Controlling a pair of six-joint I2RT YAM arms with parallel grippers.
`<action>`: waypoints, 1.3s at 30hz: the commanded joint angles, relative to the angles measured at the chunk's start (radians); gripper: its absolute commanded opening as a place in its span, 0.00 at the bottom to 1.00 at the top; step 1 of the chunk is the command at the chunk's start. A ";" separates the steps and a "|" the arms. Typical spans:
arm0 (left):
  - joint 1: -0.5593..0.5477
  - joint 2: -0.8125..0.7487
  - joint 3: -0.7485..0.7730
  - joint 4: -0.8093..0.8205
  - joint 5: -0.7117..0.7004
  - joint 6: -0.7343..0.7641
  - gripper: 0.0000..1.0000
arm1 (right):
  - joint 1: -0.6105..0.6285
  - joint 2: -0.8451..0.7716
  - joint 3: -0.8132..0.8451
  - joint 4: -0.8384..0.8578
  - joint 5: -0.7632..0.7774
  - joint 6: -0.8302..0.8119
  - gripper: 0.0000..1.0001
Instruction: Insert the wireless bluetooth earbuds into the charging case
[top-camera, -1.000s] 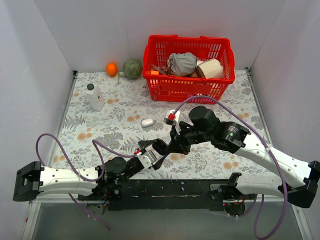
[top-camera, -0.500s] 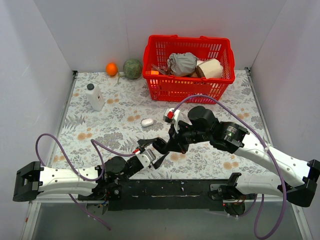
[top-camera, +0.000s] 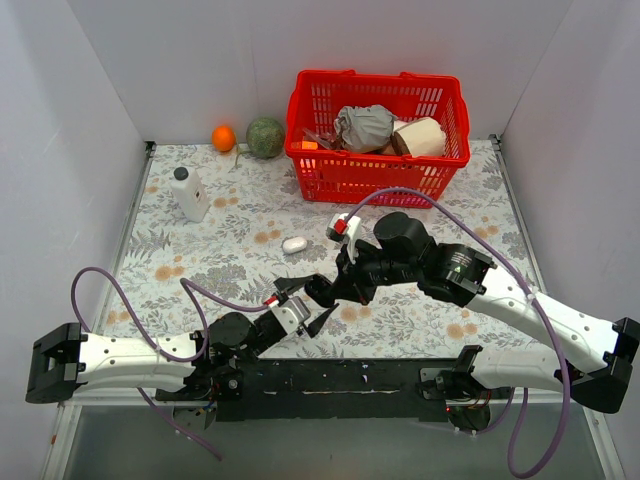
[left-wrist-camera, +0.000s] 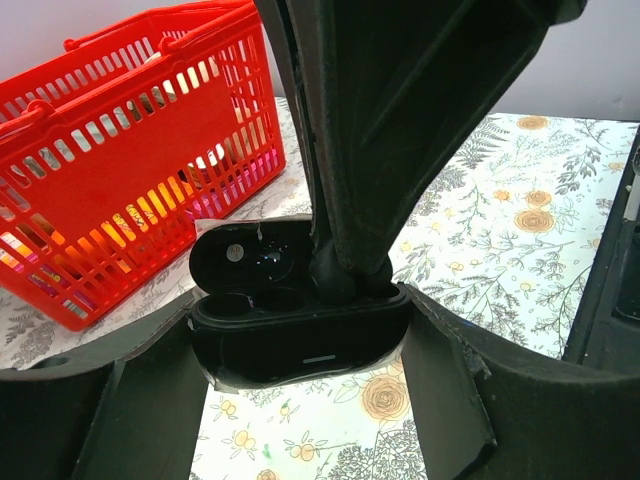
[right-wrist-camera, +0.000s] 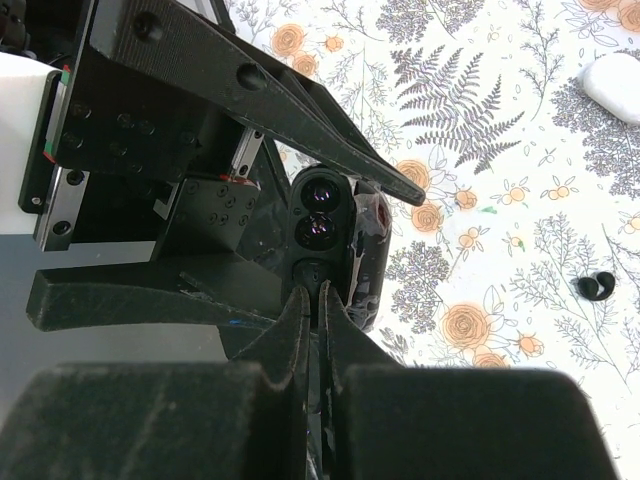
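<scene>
The right gripper sits a shade further up the top view than a second ago, though the grippers' meeting point low in the centre barely shifts. The left gripper (top-camera: 305, 302) is clamped on the charging case (left-wrist-camera: 295, 345), a black case with its lid hinged open, one finger pressed to each end of it. The right gripper (right-wrist-camera: 312, 305) reaches it from above with its fingers drawn together, only a thin slit between them. In the left wrist view its tips rest in the right-hand well of the case. A rounded black lump sits there, and whether it is one of the earbuds cannot be told. The left-hand well shows as a dark hollow. A small white pebble-shaped object (top-camera: 294, 244) lies on the floral surface (top-camera: 200, 260) above the grippers in the top view, well apart from them. A tiny curled black piece (right-wrist-camera: 597, 286) lies on the surface at the right of the right wrist view. A red basket (top-camera: 375, 170) stands at the upper centre and a white bottle (top-camera: 189, 196) at the upper left.
</scene>
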 joint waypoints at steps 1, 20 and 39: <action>0.002 0.004 0.034 0.055 -0.016 -0.015 0.00 | 0.011 -0.009 -0.012 0.042 0.024 0.023 0.01; 0.003 0.023 0.035 0.093 -0.023 -0.030 0.00 | 0.042 -0.012 -0.014 0.031 0.090 0.066 0.18; 0.003 0.011 0.012 0.082 -0.029 -0.058 0.00 | 0.041 -0.095 0.172 -0.036 0.335 0.052 0.44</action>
